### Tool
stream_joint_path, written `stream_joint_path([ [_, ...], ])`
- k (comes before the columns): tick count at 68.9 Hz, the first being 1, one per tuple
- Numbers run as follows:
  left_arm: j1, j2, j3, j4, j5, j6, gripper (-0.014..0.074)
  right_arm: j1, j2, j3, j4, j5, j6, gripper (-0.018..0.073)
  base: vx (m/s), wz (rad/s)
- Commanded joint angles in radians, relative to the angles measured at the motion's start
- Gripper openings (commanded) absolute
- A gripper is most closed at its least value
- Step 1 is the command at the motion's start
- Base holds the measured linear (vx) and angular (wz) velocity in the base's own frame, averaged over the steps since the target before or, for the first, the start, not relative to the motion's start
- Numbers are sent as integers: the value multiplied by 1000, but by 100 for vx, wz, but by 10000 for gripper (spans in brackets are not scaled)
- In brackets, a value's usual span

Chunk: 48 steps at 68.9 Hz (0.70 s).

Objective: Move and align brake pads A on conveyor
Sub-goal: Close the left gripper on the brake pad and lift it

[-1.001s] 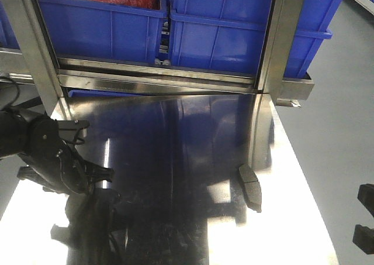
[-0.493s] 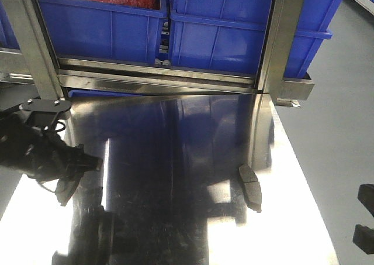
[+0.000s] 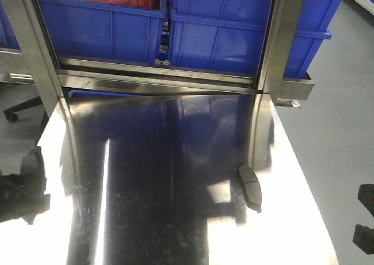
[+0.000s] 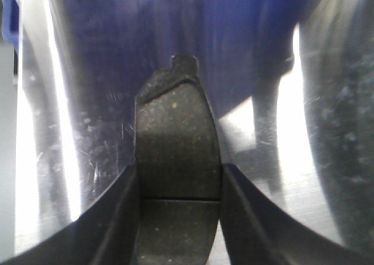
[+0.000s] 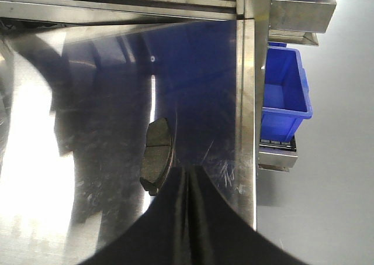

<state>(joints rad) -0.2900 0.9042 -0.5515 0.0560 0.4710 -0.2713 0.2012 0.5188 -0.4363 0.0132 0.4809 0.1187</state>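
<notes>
In the left wrist view my left gripper (image 4: 179, 169) is shut on one of the brake pads A (image 4: 177, 145), a dark-grey oblong pad with a thin groove across it, held above the shiny steel table (image 4: 47, 159). A second pad (image 3: 250, 186) lies flat on the table near its right edge. The right wrist view shows that pad (image 5: 158, 152) just left of my right gripper (image 5: 187, 170), which is shut with nothing in it and hangs above the table. The left arm (image 3: 23, 190) shows only at the front view's left edge. The steel table is the conveyor.
Blue bins (image 3: 222, 25) stand on a steel rack (image 3: 158, 78) behind the table, with upright steel posts (image 3: 280, 37) at both sides. Another blue bin (image 5: 285, 95) sits lower, off the table's right edge. Grey floor (image 3: 333, 130) lies beyond that edge.
The left arm has swung left and nearer, from over the table's left part to the frame's left edge, carrying its pad. The pad on the table and the right arm have not moved.
</notes>
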Motion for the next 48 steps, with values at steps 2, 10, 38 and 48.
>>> stream_joint_path([
  [2,0,-104,-3,7,-50,0,135,-3,5,-26,-3,-67,-8,-10,0,0],
  [10,0,-168,2,6,-9,0,135,-3,5,-26,-3,-67,-8,-10,0,0],
  [38,0,-212,2,6,0,0,135,-3,5,-26,-3,-67,-8,-10,0,0],
  [48,0,-212,2,6,0,0,135,-3,5,-26,-3,-67,-8,-10,0,0],
])
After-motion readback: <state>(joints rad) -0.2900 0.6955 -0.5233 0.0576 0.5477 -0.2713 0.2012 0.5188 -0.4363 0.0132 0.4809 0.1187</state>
